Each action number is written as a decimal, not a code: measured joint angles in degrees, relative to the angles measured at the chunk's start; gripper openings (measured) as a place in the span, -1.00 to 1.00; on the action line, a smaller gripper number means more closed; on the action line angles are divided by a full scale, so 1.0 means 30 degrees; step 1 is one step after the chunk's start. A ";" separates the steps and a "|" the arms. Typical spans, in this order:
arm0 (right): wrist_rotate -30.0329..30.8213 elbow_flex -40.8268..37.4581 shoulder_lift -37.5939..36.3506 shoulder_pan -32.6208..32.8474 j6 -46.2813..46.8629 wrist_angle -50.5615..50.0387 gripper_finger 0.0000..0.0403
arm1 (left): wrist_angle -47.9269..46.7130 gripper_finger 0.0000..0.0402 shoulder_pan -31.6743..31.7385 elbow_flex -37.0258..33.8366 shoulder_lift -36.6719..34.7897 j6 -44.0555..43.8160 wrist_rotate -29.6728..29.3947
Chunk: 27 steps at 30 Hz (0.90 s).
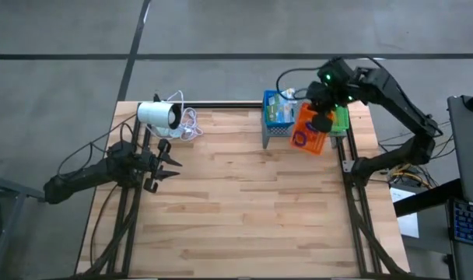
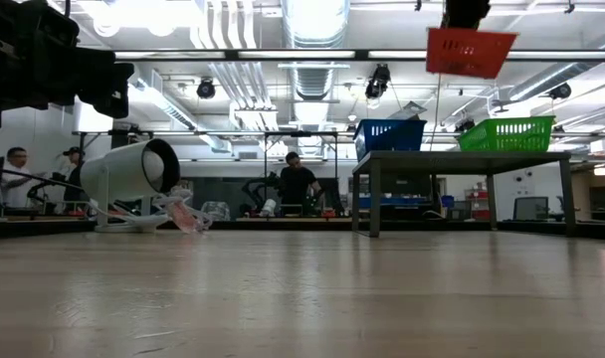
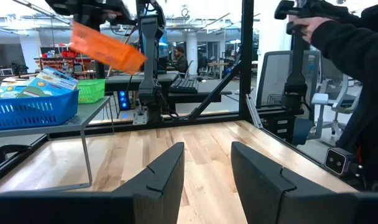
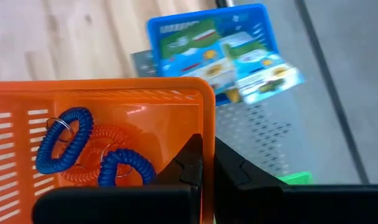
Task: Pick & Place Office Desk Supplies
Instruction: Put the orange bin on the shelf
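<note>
An orange tray (image 4: 114, 124) hangs in the air above the far right of the table, with my right gripper (image 4: 207, 148) shut on it. Inside it lie two blue coiled loops (image 4: 58, 140) and a red coiled loop (image 4: 99, 155). Just beyond it a blue tray (image 4: 207, 43) holding green-and-white packets (image 4: 198, 34) stands on the grey perforated stand (image 4: 270, 124). A green tray (image 1: 342, 117) stands on that stand too. My left gripper (image 3: 207, 171) stands open at the table's left, pointing level, with nothing between its fingers. My right gripper pinches the orange tray's side wall at its rim (image 4: 206, 115), near a corner, one finger inside the tray and one outside. The fingers come from above, slanting down. The tray (image 2: 470, 50) is lifted clear of the table and the stand, and it is tilted.
A white cylinder (image 1: 159, 114) with a coiled cable (image 1: 188, 124) lies at the far left of the table. The wide wooden tabletop (image 1: 244, 210) lies bare in the middle and near side. People show in the room beyond the table.
</note>
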 joint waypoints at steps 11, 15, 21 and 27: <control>-0.0091 0.1331 0.2262 -0.3267 -0.2614 0.0254 -0.96 | 0.0001 -0.33 -0.0002 -0.0004 -0.0001 -0.0003 0.0000; -0.0431 0.1177 0.2227 -0.3989 -0.3026 0.0221 -0.96 | -0.0001 -0.33 -0.0002 0.0002 -0.0003 -0.0007 0.0000; -0.0396 0.1090 0.2215 -0.4605 -0.3561 0.0260 -0.96 | 0.0005 -0.33 -0.0001 -0.0003 -0.0001 -0.0015 0.0000; -0.0350 0.0769 0.2292 -0.5455 -0.4087 0.0238 -0.96 | -0.0002 -0.33 -0.0002 0.0002 -0.0004 -0.0028 0.0000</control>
